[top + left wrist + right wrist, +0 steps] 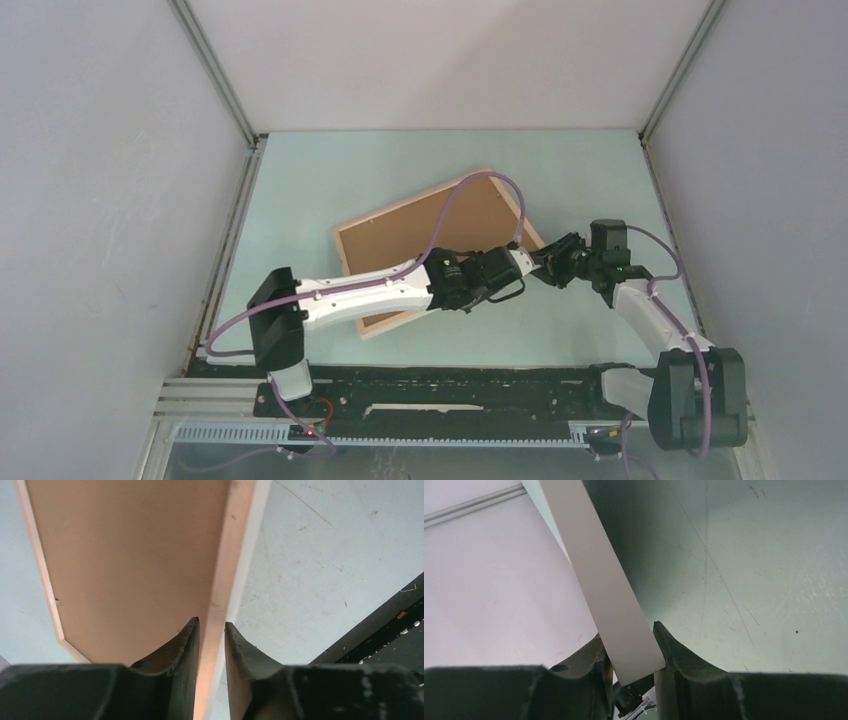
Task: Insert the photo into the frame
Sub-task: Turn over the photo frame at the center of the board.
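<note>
Astride the frame [232, 555] rim, left gripper [211, 625]; right gripper [628, 632] tight around it

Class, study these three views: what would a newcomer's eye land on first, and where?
The brown-backed wooden frame lying askew on the green table stands out first. Both arms meet at its right corner, where the left tool has the pale rim between its fingers and the right tool clasps a white strip of it.
</note>
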Tool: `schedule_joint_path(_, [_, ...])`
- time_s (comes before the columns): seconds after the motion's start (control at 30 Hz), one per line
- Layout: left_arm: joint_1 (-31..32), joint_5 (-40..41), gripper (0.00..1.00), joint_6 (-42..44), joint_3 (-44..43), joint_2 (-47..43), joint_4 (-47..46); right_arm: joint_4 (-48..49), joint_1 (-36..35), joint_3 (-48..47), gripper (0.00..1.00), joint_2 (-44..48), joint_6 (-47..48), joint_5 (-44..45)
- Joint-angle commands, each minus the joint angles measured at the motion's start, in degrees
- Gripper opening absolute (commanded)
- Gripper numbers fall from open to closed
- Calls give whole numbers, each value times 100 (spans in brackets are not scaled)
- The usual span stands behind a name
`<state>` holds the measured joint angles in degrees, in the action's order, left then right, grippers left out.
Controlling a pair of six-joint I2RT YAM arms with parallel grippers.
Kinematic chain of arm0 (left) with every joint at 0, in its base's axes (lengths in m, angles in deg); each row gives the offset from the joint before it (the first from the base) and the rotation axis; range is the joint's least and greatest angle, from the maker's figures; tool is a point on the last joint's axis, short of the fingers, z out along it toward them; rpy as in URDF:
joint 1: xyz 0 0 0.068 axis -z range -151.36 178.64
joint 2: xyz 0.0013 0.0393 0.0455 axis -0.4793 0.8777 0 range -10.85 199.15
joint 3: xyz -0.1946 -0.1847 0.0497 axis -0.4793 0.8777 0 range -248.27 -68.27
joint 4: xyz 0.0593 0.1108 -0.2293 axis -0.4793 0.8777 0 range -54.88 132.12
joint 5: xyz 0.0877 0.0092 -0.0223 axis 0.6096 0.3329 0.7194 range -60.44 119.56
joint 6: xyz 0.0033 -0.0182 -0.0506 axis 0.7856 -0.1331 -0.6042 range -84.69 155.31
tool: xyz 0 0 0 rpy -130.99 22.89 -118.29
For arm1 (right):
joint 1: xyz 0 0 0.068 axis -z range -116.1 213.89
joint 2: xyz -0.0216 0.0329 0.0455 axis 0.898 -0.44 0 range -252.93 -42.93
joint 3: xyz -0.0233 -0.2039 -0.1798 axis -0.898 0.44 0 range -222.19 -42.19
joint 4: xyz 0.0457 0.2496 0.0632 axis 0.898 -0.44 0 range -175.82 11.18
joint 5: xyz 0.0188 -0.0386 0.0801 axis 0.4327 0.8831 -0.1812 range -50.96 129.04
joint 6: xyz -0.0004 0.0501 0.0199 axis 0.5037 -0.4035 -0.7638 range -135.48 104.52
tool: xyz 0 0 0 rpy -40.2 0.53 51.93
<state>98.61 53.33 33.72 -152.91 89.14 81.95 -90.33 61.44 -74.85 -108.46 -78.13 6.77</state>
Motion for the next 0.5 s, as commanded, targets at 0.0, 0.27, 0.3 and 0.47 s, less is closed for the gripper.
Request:
schedule_joint_path(0.0, [-32,297,37,-264,-246,-560,-120,16,-62,-47,0,196,-355,-65])
schedule_joint_path(0.27, [531,1241,88,-442,248,-817,-426,-52,110,-46,0,456,-1148,-355])
schedule_joint_path(0.3, [632,1477,89,-435,276,-770,-429,-61,137,-45,0,504,-1236,-404])
schedule_joint_path(0.47, [812,2872,90,-226,471,-455,-563,-208,195,-47,0,668,-1425,-617])
